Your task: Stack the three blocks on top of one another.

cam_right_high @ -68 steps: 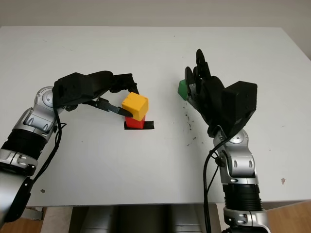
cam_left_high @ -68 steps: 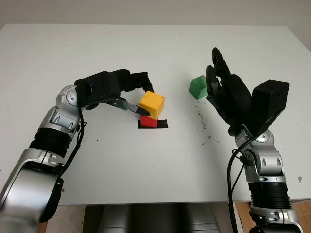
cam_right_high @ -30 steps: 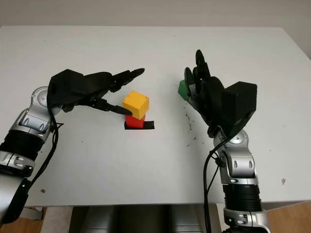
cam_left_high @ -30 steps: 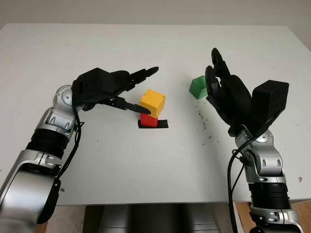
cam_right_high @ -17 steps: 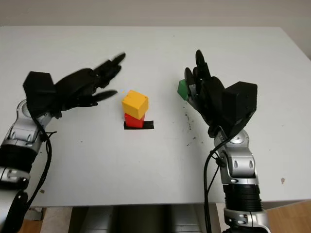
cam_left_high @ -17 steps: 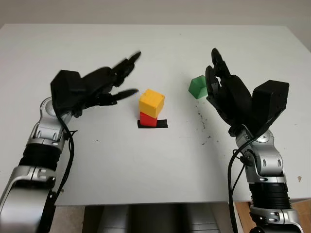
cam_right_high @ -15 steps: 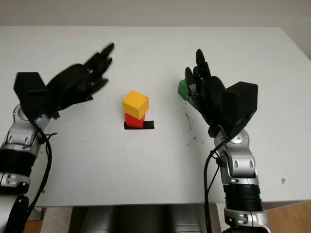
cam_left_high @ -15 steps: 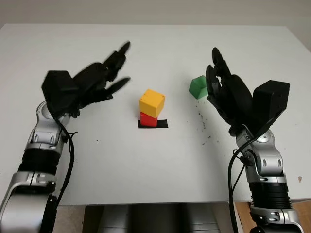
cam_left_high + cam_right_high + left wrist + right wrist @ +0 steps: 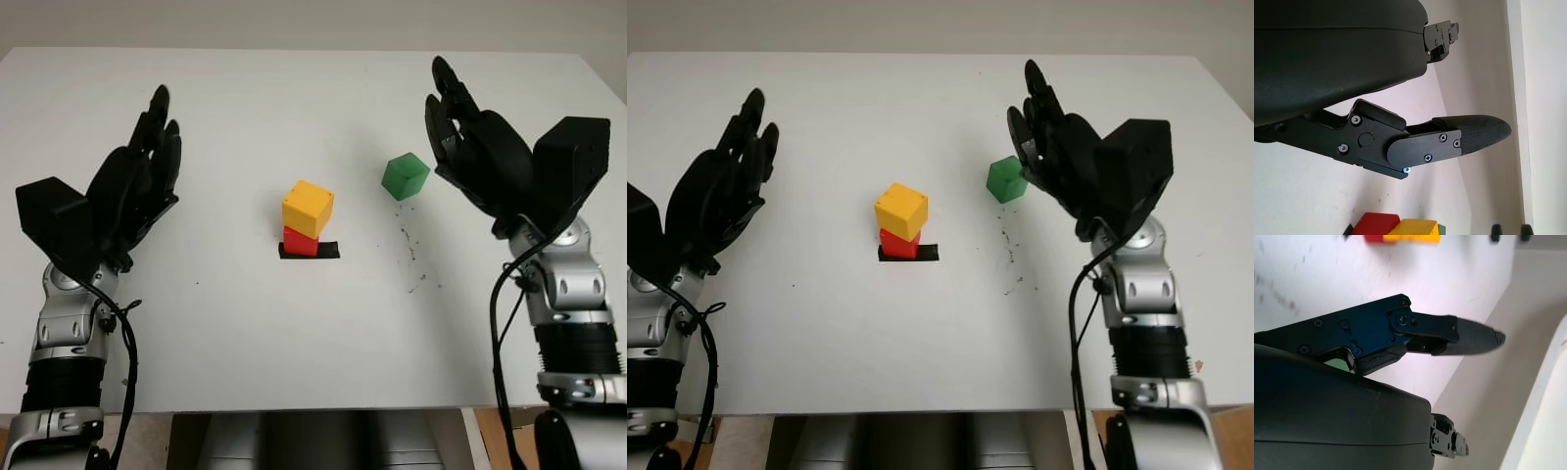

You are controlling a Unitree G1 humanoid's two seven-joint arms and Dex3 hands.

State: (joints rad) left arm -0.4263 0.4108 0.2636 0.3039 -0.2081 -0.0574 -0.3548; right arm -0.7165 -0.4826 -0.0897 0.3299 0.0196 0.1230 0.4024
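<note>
A yellow block (image 9: 308, 208) sits skewed on top of a red block (image 9: 300, 241), which stands on a strip of black tape (image 9: 310, 251) at the table's middle. The green block (image 9: 405, 176) lies alone on the table to the right of that stack. My left hand (image 9: 137, 171) is raised at the left, well away from the stack, open and holding nothing. My right hand (image 9: 460, 127) is up at the right, just right of the green block, open. The stack's edge (image 9: 1396, 227) shows in the left wrist view.
The white table (image 9: 294, 343) has a scatter of small dark specks (image 9: 416, 264) to the right of the stack, below the green block. Its front edge runs near the bottom of the head views.
My left hand let go of the yellow block, leaving it on the red one, and drew back to the left and upward. My right hand lifted and moved slightly right.
</note>
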